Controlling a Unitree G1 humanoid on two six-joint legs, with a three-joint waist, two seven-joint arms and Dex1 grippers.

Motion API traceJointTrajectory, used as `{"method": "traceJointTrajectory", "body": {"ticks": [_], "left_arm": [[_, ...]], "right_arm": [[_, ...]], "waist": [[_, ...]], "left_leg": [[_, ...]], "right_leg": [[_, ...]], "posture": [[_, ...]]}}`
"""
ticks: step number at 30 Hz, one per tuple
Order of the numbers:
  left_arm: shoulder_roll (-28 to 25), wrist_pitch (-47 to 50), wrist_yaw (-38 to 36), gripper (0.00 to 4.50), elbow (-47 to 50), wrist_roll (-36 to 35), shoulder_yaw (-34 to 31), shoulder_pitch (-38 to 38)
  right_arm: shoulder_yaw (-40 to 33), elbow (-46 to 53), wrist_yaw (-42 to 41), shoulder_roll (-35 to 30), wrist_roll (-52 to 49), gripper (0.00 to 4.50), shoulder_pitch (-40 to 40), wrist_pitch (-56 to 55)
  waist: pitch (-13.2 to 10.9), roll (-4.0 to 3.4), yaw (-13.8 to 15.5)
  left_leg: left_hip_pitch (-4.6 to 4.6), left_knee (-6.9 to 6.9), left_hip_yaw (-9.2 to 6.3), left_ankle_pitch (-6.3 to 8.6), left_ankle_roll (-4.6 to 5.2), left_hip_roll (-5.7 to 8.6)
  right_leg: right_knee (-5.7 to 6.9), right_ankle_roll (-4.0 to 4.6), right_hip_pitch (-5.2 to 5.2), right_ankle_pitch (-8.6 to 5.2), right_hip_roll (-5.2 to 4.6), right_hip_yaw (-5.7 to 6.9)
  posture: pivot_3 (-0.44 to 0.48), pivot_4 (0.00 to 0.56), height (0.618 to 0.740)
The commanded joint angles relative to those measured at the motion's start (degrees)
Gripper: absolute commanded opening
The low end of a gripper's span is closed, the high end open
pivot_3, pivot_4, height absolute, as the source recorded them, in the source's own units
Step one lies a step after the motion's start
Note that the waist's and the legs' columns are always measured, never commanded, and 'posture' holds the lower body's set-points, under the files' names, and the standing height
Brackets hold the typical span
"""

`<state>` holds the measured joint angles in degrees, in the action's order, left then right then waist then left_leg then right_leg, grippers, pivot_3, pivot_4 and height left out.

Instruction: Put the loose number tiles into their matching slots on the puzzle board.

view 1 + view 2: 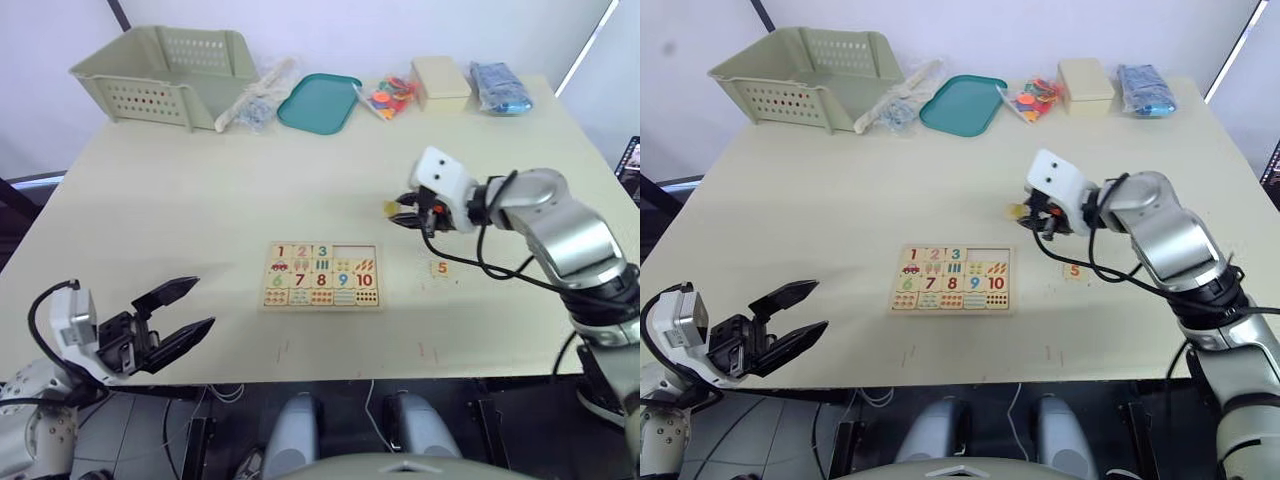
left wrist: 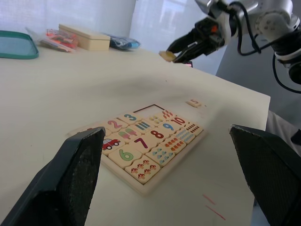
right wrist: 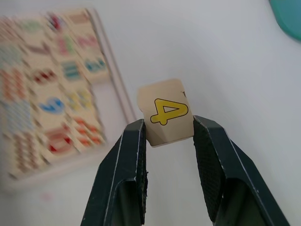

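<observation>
The flat rectangular light-wood puzzle board (image 1: 322, 275) lies near the front middle of the cream table (image 1: 200, 210). Its top row carries tiles 1, 2 and 3 seated side by side, and the two square slots (image 1: 354, 253) to their right are bare recesses inside the raised frame. Below them run coloured numbers 6 to 10 and rows of small counting pictures.

The right pincer (image 3: 165, 136) hangs above the table, beyond and to the right of the board, its two black fingers closed on a small square light-wood tile printed with a yellow 4 (image 3: 166, 112). The tile is pinched by its opposite edges and sits slightly tilted, clear of the table.

A second small light-wood tile printed with an orange 5 (image 1: 441, 267) lies flat on the table just right of the board, apart from it.

The left pincer (image 1: 178, 318) hovers at the table's front left edge, its fingers spread wide and holding nothing, well apart from the board.
</observation>
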<state>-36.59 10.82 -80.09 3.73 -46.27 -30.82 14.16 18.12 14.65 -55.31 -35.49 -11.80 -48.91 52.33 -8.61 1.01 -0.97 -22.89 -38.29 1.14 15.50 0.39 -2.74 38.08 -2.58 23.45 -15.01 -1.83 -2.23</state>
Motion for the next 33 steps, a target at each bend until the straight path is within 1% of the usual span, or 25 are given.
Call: {"method": "traceJointTrajectory", "body": {"ticks": [1,4,10,13,16,22,27,33], "left_arm": [[-0.59,-0.58,-0.50,4.50,-0.07,-0.16,-0.61,-0.11],[-0.77,-0.83,-0.73,4.50,-0.33,0.16,-0.59,-0.17],[-1.21,-0.81,-1.56,4.50,-0.95,0.22,-1.24,0.37],[-1.82,-0.56,-2.15,4.50,-1.05,0.28,-1.39,0.25],[-2.22,-0.64,-2.43,4.50,-1.21,0.45,-1.38,0.06],[-2.24,-0.66,-2.13,4.50,-1.17,0.56,-1.27,0.12],[-2.10,-0.43,-1.86,4.50,-0.62,0.41,-1.09,0.22],[-1.97,-0.31,-1.65,4.50,-0.17,0.36,-0.92,0.24]], "right_arm": [[5.78,0.81,-1.87,0.31,1.00,0.89,-6.99,3.61],[13.21,-2.60,-2.11,0.88,3.61,0.89,-12.15,7.85],[19.41,-8.21,-0.76,8.33,3.95,0.89,-17.64,12.35],[19.98,-13.34,0.44,12.19,4.08,0.89,-18.89,12.79],[21.65,-17.77,0.99,13.66,5.47,0.89,-19.02,11.37],[23.30,-20.38,0.56,14.29,6.37,0.89,-18.35,10.49],[23.54,-21.96,0.04,15.10,6.40,0.89,-17.89,9.95],[23.41,-25.59,0.33,16.58,7.37,0.89,-17.80,8.49]], "waist": [[-0.03,-0.04,-0.01],[-0.03,-0.04,-0.11],[-0.03,-0.03,-0.23],[-0.03,-0.03,-0.34],[-0.02,-0.02,-0.28],[-0.03,-0.03,-0.55],[-0.03,-0.03,-1.29],[-0.04,-0.03,-1.45]], "left_leg": [[0.00,0.00,0.01,0.00,0.00,0.00],[0.00,0.00,0.02,0.00,0.00,0.00],[-0.06,0.02,0.04,0.00,0.00,0.01],[-0.09,0.02,0.03,0.00,0.00,0.01],[-0.09,0.01,0.04,0.00,0.00,0.01],[-0.12,0.02,0.04,0.00,0.00,0.03],[-0.12,0.05,0.01,0.00,0.00,0.02],[-0.12,0.08,0.01,0.00,0.00,0.02]], "right_leg": [[-0.02,0.00,0.00,0.00,-0.01,0.00],[0.01,0.01,0.04,0.00,-0.05,0.01],[0.01,0.01,0.11,0.00,-0.07,0.02],[0.05,0.02,0.16,0.01,-0.06,0.03],[0.04,0.02,0.15,0.01,-0.07,0.05],[0.03,0.01,0.19,0.01,-0.08,0.05],[0.04,0.02,0.18,0.01,-0.08,0.07],[0.03,0.02,0.20,0.01,-0.08,0.07]], "posture": [[0.000,0.150,0.740],[0.000,0.150,0.740],[0.000,0.150,0.740],[0.000,0.150,0.740],[0.000,0.150,0.740],[0.000,0.150,0.740],[0.000,0.150,0.740],[0.000,0.150,0.740]]}}
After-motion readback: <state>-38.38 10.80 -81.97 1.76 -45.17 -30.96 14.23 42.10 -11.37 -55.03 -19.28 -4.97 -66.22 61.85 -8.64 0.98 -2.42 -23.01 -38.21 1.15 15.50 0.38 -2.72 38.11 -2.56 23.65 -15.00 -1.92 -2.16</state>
